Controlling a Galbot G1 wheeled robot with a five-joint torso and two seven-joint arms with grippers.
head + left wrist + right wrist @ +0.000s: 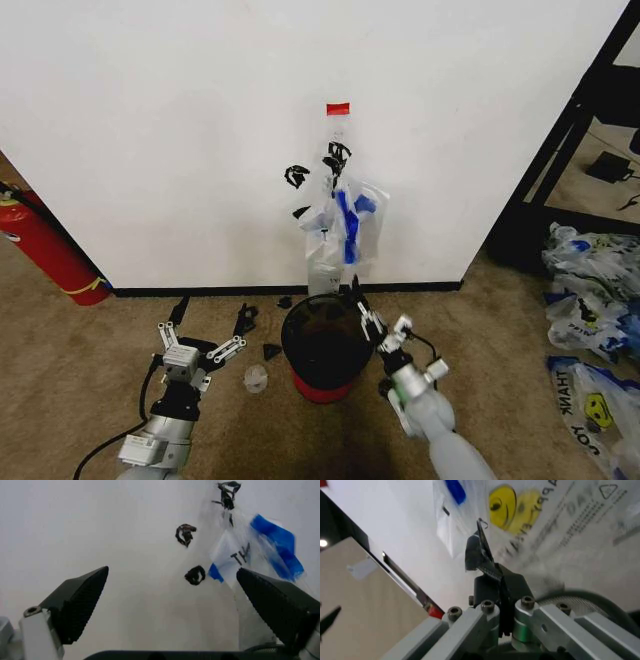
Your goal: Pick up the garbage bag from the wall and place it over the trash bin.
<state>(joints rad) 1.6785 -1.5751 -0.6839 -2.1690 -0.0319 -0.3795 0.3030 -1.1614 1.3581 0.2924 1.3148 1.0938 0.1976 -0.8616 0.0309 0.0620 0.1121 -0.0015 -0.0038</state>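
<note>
Garbage bag (343, 222) hangs on wall (200, 120) below red tape strip (338, 108), lower end just above trash bin (322, 345). Bin stands on carpet floor (80, 350) close to baseboard. Right pincer (363, 307) at bin's far right rim, fingers pressed together, nothing visibly between them. Left pincer (213, 322) high above floor left of bin, spread wide, empty. Fire extinguisher (45, 250) at left wall edge.
</note>
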